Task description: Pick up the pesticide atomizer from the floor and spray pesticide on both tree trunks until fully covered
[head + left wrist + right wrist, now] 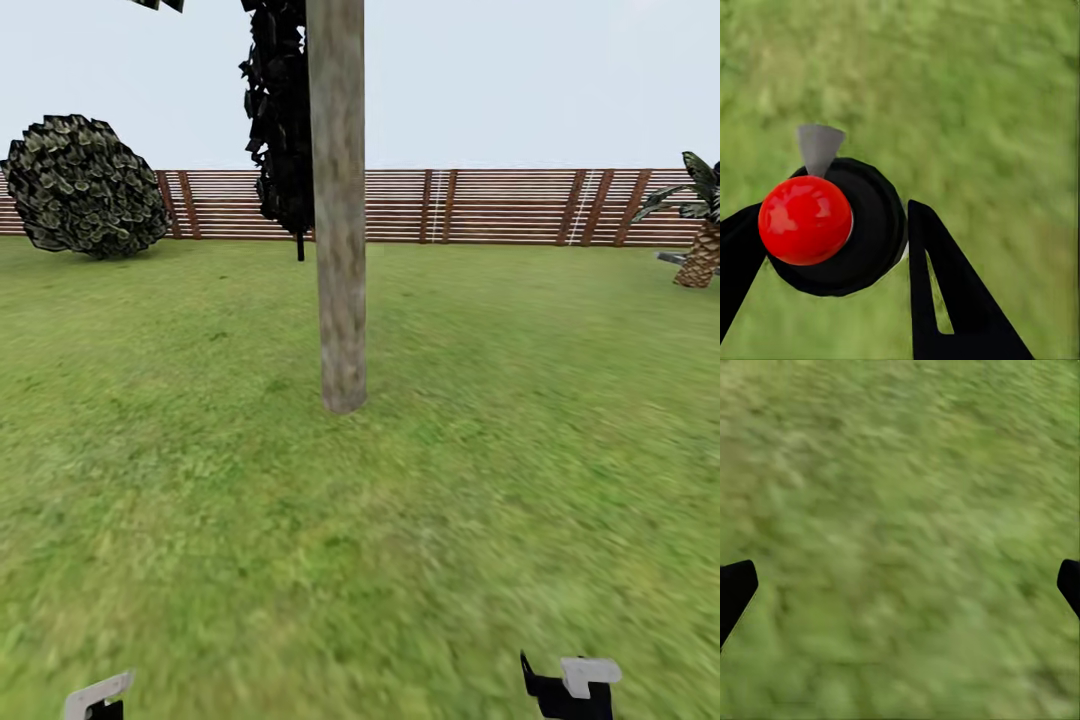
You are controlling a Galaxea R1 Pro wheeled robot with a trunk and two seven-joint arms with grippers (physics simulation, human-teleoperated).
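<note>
One thick tree trunk (338, 200) dead ahead on the floor (400, 520), straight, blotchy beige-grey bark. Left gripper (832, 255) clamped around the pesticide atomizer (836, 225), seen end-on in the left wrist view: round black body, glossy red ball on top, small grey cone nozzle sticking out past it. Black fingers (952, 300) pressed on either side. Right gripper (900, 581) spread wide over blurry grass, holding zilch. Behind the trunk, a black-leaved tree (282, 120) on a thin stem, round leafy bush (85, 185) off left, small palm (700, 220) far right, brown slat fence (480, 205) across the back.
</note>
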